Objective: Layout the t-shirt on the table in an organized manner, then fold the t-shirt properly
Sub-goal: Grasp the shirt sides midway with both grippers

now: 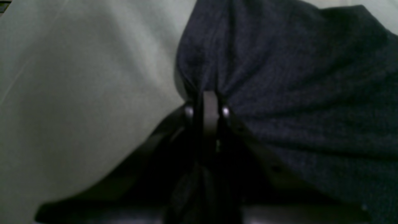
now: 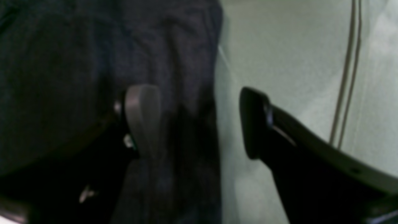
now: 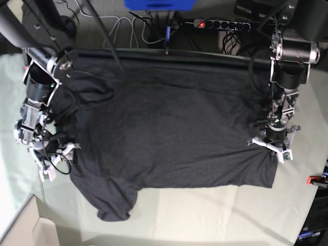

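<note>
The dark t-shirt (image 3: 169, 128) lies spread flat across the table (image 3: 205, 215), with one sleeve hanging toward the front left. In the base view my left gripper (image 3: 270, 147) sits at the shirt's right edge. The left wrist view shows that gripper (image 1: 207, 105) shut on a bunched fold of the t-shirt (image 1: 295, 77). My right gripper (image 3: 51, 161) is at the shirt's left edge. In the right wrist view it (image 2: 197, 123) stands open, astride the edge of the t-shirt (image 2: 77, 62), one finger over dark fabric and the other over the table (image 2: 295, 62).
A power strip (image 3: 220, 23) and tangled cables lie behind the table's far edge, below a blue object (image 3: 159, 5). A red clamp (image 3: 313, 180) sits at the right edge. A pale box (image 3: 25, 228) stands at the front left corner. A thin cable (image 2: 346, 77) hangs on my right gripper.
</note>
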